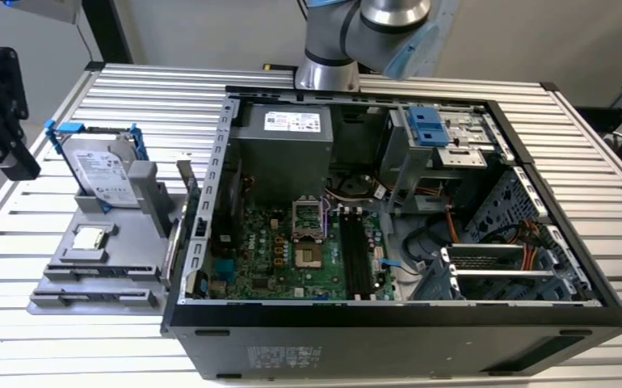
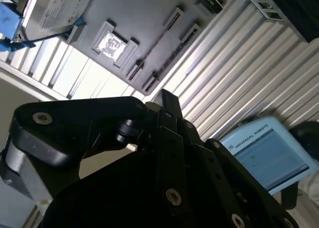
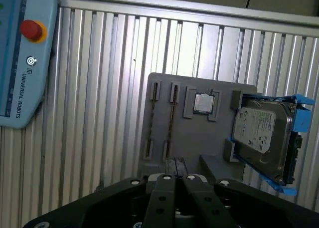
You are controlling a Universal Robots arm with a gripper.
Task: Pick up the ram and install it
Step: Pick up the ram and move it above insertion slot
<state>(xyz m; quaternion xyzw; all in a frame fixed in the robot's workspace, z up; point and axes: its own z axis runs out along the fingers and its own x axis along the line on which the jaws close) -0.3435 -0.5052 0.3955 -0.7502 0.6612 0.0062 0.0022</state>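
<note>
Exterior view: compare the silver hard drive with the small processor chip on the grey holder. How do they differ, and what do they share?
The hard drive is far bigger than the processor chip. The hard drive is oblong and stands propped up in a blue bracket; the processor chip is square and lies flat in a recess. Both are silver and sit on the grey holder.
</note>
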